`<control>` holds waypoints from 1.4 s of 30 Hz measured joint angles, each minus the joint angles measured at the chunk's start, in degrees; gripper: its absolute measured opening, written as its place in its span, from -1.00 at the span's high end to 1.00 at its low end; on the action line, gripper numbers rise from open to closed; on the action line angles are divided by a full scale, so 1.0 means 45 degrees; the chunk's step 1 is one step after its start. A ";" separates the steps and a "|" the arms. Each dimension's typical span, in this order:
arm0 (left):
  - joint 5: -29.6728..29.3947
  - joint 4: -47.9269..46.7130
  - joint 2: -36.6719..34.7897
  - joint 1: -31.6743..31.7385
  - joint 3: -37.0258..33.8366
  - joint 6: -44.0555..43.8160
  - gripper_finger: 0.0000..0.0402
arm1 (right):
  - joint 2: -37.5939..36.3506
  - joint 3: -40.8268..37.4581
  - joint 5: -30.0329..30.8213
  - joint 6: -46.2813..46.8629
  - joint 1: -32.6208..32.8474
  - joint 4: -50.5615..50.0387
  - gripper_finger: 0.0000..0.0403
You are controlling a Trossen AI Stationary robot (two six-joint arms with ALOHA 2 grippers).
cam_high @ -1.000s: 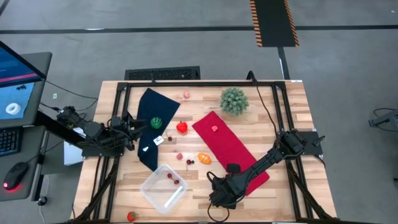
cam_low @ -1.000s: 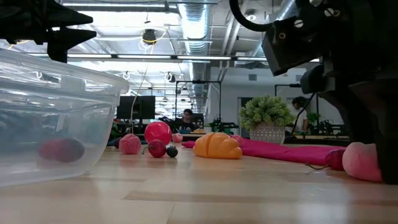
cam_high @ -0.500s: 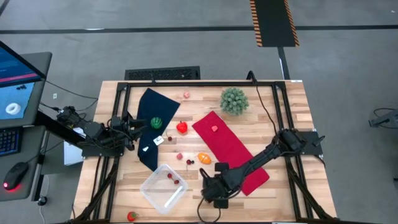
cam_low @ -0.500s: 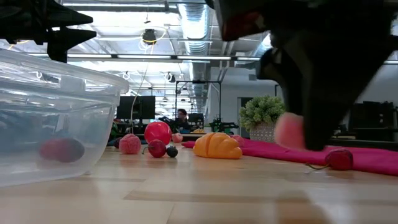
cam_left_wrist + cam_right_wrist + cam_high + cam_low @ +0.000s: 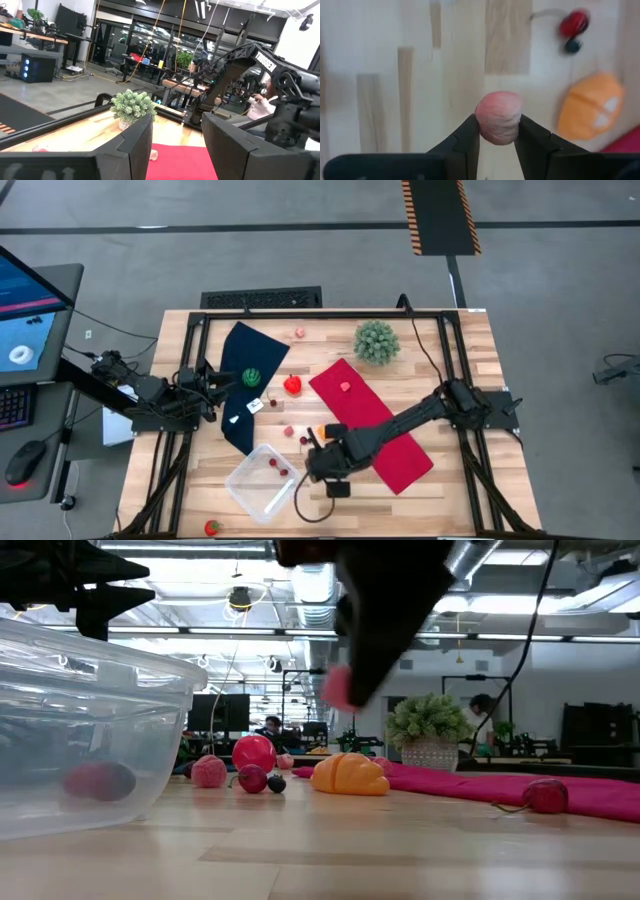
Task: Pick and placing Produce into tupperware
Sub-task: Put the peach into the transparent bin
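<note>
The right gripper (image 5: 498, 134) holds a small pink toy fruit (image 5: 498, 117) between its two dark fingers (image 5: 468, 136), which press on it from both sides. In the high view this gripper (image 5: 318, 465) hangs above the bare wood of the table (image 5: 470, 345), just beside the clear tupperware (image 5: 263, 482) and near its right edge. In the low view the pink fruit (image 5: 338, 688) is clearly lifted off the table.

The tupperware has already two small red pieces (image 5: 277, 466) inside. Other produce lies on the table: an orange piece (image 5: 590, 105) and a red cherry with a dark berry (image 5: 573, 27) just under the right wrist camera, a red tomato-like piece (image 5: 292, 384), a pink piece (image 5: 299, 332) near the far edge, a small one on the red cloth (image 5: 345, 387), a green one on the dark blue cloth (image 5: 251, 377), and a strawberry-like one (image 5: 212, 527) at the near edge.

The pink fruit looks light and a little soft, with a matt, slightly rough skin, so I judge it will not slip easily. It is round, so the good hold is across its middle, as now. The box is light too and may slide if it is pushed.

The left gripper (image 5: 176, 145) waits over the left side of the table, its jaws part open with nothing between them.
</note>
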 joint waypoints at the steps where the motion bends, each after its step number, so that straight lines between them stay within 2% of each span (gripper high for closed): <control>1: 0.0000 0.0000 0.0000 0.0000 0.0000 0.0005 0.19 | 0.0000 0.0165 0.0000 -0.0149 -0.0097 0.0005 0.36; 11: 0.0005 0.0000 -0.0005 0.0000 0.0000 0.0010 0.19 | -0.0015 0.1586 -0.0091 -0.1888 -0.0416 0.1647 0.36; 18: 0.0005 0.0000 -0.0002 0.0000 0.0000 0.0010 0.19 | -0.0015 0.1634 -0.1191 -0.2277 -0.0416 0.3345 0.36; 29: 0.0000 0.0000 -0.0005 0.0000 0.0000 0.0024 0.19 | 0.0118 0.1639 -0.1630 -0.2997 -0.0555 0.5481 0.38; 42: 0.0005 0.0000 -0.0001 0.0000 0.0000 0.0102 0.19 | 0.0228 0.1639 -0.1871 -0.3178 -0.0761 0.6903 0.39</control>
